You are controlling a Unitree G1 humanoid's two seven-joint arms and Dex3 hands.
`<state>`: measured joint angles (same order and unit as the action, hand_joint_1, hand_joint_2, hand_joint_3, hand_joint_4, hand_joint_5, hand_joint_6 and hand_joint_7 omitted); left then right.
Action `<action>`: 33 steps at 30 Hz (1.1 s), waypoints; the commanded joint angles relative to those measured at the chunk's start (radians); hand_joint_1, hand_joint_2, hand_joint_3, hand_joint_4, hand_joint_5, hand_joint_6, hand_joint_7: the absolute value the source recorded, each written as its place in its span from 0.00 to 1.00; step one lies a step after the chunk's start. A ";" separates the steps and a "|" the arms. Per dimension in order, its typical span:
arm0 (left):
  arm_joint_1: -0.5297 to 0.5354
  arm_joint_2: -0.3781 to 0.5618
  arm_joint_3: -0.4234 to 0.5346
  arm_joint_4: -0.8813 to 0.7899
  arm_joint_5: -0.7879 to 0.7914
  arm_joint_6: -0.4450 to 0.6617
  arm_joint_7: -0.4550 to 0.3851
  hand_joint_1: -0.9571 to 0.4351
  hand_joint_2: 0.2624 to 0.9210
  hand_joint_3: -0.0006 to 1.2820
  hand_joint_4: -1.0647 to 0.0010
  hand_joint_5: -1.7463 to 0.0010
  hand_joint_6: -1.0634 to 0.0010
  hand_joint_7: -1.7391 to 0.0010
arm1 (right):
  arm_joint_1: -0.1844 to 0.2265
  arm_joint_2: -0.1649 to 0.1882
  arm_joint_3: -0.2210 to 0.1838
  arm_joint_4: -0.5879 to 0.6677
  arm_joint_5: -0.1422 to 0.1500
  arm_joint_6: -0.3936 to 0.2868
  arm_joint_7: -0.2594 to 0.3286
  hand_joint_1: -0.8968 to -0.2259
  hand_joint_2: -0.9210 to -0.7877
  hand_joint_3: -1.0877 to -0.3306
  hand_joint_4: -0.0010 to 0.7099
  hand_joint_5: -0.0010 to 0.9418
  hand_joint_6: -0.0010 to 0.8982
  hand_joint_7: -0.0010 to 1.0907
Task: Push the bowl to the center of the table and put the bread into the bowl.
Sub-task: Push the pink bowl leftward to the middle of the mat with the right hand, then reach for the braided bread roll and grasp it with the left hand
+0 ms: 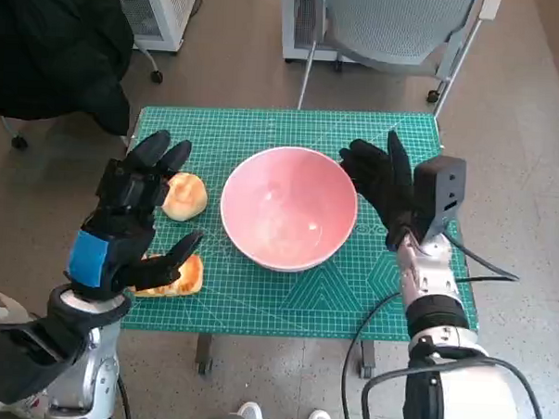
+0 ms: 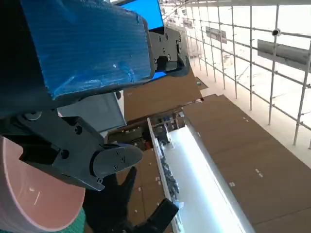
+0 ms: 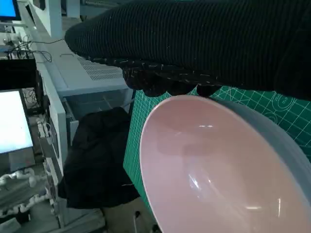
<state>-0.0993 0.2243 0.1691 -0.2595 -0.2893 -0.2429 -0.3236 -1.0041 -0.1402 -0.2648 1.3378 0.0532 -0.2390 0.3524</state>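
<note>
Between the spread, empty left robot hand (image 1: 131, 217) and right robot hand (image 1: 385, 182) sits the bowl (image 1: 289, 208) — bread (image 1: 184, 196) just beside it.

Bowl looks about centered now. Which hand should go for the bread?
Left. The left hand hangs open right over the two bread pieces; the right hand is across the pink bowl.

Pink bowl (image 1: 289, 208) between spread hands
</note>
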 commanded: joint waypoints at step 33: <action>-0.011 -0.008 -0.001 -0.029 -0.004 0.004 0.029 0.54 0.73 0.42 1.00 0.79 1.00 0.72 | 0.085 0.041 -0.157 -0.372 0.462 -0.469 0.770 0.36 0.00 0.41 0.31 0.00 0.30 0.01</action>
<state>-0.0996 0.2164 0.1649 -0.2811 -0.2872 -0.2414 -0.2976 -0.9723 -0.1214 -0.4179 1.0164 0.4559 -0.7020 1.0349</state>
